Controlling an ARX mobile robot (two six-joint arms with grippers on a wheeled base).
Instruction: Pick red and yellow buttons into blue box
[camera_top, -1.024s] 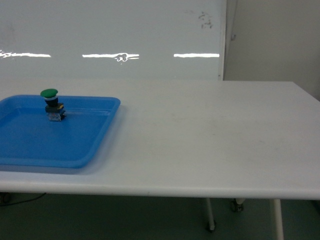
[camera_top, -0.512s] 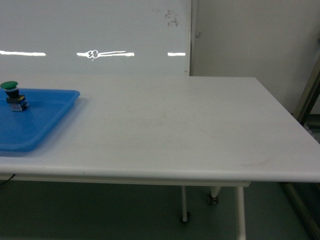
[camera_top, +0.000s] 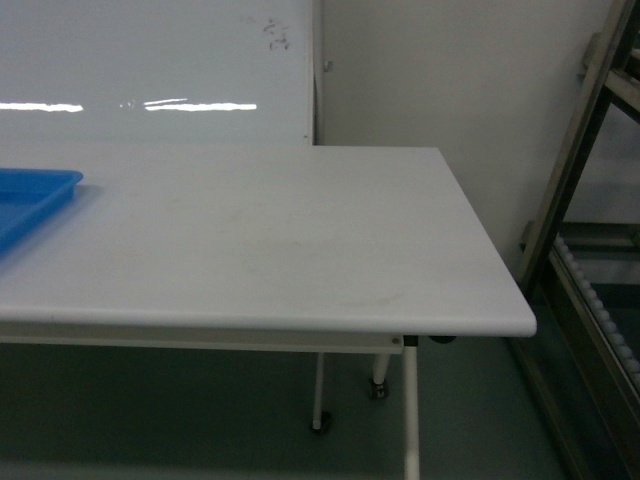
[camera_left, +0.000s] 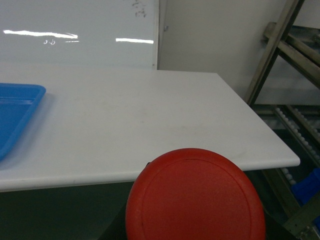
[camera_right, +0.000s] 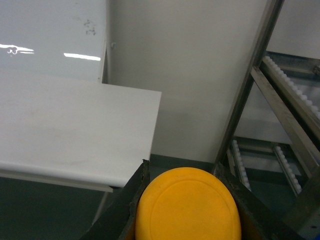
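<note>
The red button's (camera_left: 196, 197) domed cap fills the bottom of the left wrist view. It sits in my left gripper (camera_left: 195, 222), whose dark fingers are almost wholly hidden behind it. In the right wrist view the yellow button's (camera_right: 187, 207) cap sits between the two black fingers (camera_right: 131, 192) of my right gripper (camera_right: 182, 175), which is shut on it. Both buttons hang off the table, in front of its near edge. Neither gripper shows in the head view. The blue box cannot be made out with certainty; a blue patch (camera_left: 309, 187) shows low at the right, behind the rack.
A white table (camera_top: 260, 240) stretches ahead, its right corner (camera_top: 520, 320) near a metal roller rack (camera_top: 590, 200). A shallow blue tray (camera_top: 30, 195) lies on the table at the far left. A whiteboard and a wall stand behind.
The head view has swung to the right. The green button and most of the tray have slid out past the left edge, and the table's right end and the rack have come into view.
</note>
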